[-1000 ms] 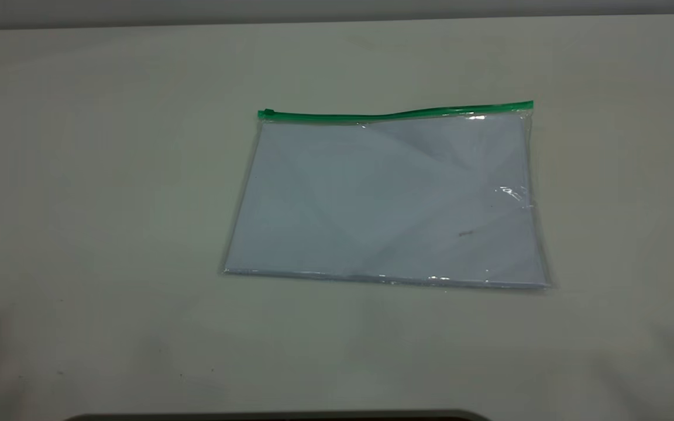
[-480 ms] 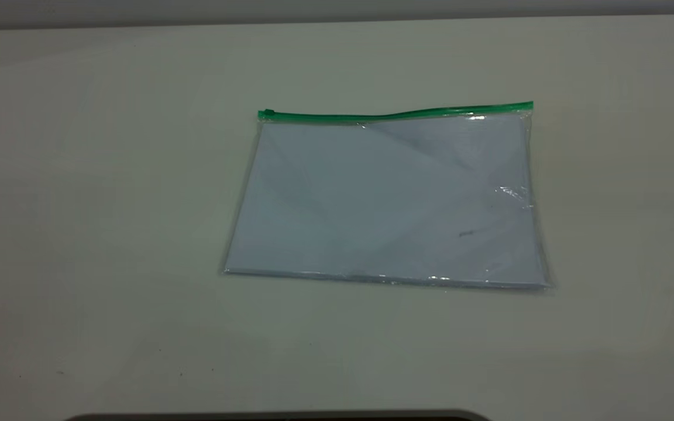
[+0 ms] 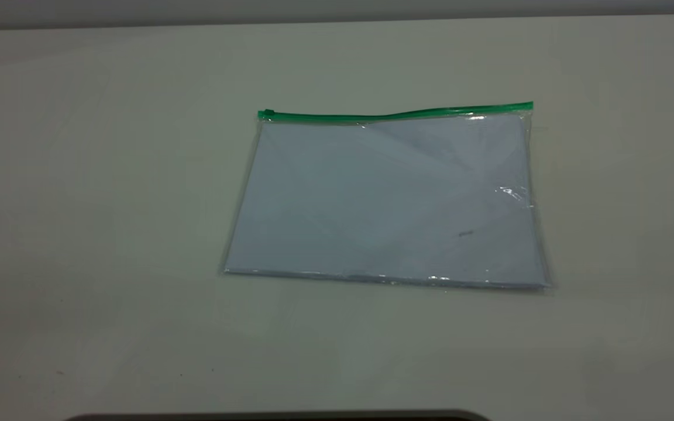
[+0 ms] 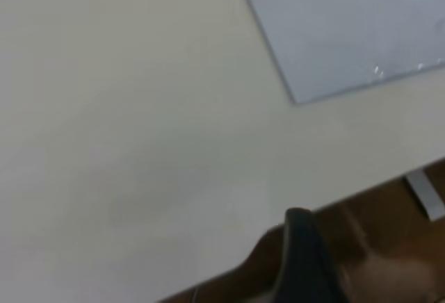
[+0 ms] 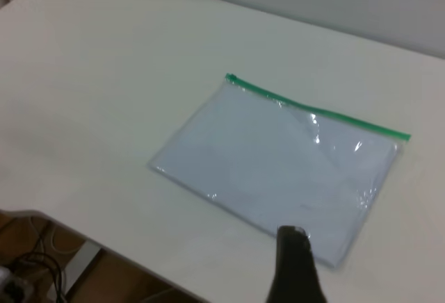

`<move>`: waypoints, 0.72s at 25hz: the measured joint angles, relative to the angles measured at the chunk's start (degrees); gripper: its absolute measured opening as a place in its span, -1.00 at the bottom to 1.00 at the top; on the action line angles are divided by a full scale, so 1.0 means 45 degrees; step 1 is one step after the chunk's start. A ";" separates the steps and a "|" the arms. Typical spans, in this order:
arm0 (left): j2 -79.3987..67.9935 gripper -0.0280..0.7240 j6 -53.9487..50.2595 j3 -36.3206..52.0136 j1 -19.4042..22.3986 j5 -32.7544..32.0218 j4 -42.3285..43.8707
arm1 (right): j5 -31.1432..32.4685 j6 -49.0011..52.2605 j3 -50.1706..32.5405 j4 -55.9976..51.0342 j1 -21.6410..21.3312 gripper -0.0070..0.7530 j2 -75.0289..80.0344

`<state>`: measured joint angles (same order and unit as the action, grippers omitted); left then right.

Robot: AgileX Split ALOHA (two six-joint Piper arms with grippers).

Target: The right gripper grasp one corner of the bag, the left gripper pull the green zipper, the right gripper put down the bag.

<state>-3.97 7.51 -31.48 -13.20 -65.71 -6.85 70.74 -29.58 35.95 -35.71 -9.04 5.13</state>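
Observation:
The bag (image 3: 384, 199) lies flat on the pale table, a clear pouch with pale blue-white sheets inside. The green zipper (image 3: 395, 113) runs along its far long edge, with the slider tab (image 3: 267, 113) at the left end. The corner (image 3: 529, 107) by the shiny wrinkle (image 3: 515, 194) is at the far right. Neither gripper shows in the exterior view. In the right wrist view my right gripper (image 5: 293, 237) hovers over the bag's (image 5: 278, 171) near edge, away from the zipper (image 5: 313, 112). My left gripper (image 4: 299, 219) hangs beyond the table's edge, far from the bag (image 4: 348, 32).
The table edge (image 4: 348, 202) borders a brown floor in the left wrist view. Cables (image 5: 28, 268) lie below the table's edge in the right wrist view. A dark rim (image 3: 278, 416) runs along the near side in the exterior view.
The bag has not moved. Soft shadows on the table's near left have shifted and faded.

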 joint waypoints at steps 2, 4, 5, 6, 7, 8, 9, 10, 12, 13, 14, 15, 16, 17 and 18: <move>0.0000 0.59 0.0013 0.0411 0.0000 0.0223 0.0028 | 0.0000 0.0000 -0.0268 0.0376 0.0000 0.54 -0.0163; 0.0000 0.59 0.0030 0.0588 0.0000 0.0225 0.0043 | 0.0000 0.0000 -0.0335 0.0962 0.0000 0.54 -0.0220; 0.0000 0.59 0.0030 0.0629 0.0000 0.0225 0.0055 | 0.0000 0.0018 -0.0335 0.1218 0.0000 0.54 -0.0251; 0.0000 0.59 0.0030 0.0655 0.0000 0.0225 0.0054 | 0.0000 0.0054 -0.0335 0.1537 0.0000 0.54 -0.0315; 0.0000 0.59 0.0030 0.0655 0.0000 0.0225 0.0054 | -0.0021 0.0140 -0.0335 0.1859 0.0000 0.54 -0.0387; 0.0000 0.59 0.0030 0.0667 0.0000 0.0225 0.0054 | -0.0106 0.0293 -0.0335 0.2223 0.0000 0.54 -0.0441; 0.0000 0.59 0.0014 0.0714 0.0000 0.0225 0.0054 | -0.0261 0.0436 -0.0335 0.2543 0.0000 0.54 -0.0535; 0.0000 0.59 -0.0015 0.0761 0.0000 0.0211 0.0054 | -0.0412 0.0633 -0.0335 0.2929 0.0000 0.54 -0.0607; 0.0000 0.59 -0.0026 0.0775 0.0000 0.0211 0.0054 | -0.0551 0.1014 -0.0335 0.3536 0.0000 0.54 -0.0670; 0.0000 0.59 -0.0040 0.0775 0.0000 0.0211 0.0054 | -0.0579 0.1175 -0.0335 0.3817 0.0000 0.54 -0.0670; 0.0000 0.59 -0.0040 0.0775 0.0000 0.0211 0.0054 | -0.0595 0.1365 -0.0335 0.4069 0.0000 0.54 -0.0670; 0.0000 0.59 -0.0050 0.0775 0.0000 0.0211 0.0054 | -0.0645 0.1561 -0.0392 0.4290 0.0039 0.54 -0.0670; 0.0000 0.59 -0.0050 0.0775 0.0000 0.0211 0.0054 | -0.0730 0.1678 -0.0493 0.4424 0.0118 0.54 -0.0670; 0.0000 0.59 -0.0050 0.0775 0.0000 0.0211 0.0054 | -0.0821 0.1781 -0.0680 0.4523 0.0181 0.54 -0.0670; 0.0000 0.59 -0.0050 0.0775 0.0000 0.0211 0.0054 | -0.0880 0.1859 -0.0910 0.4599 0.0275 0.54 -0.0729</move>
<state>-3.97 7.28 -27.99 -13.20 -64.76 -6.60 66.78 -21.21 31.86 -15.01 -7.80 1.84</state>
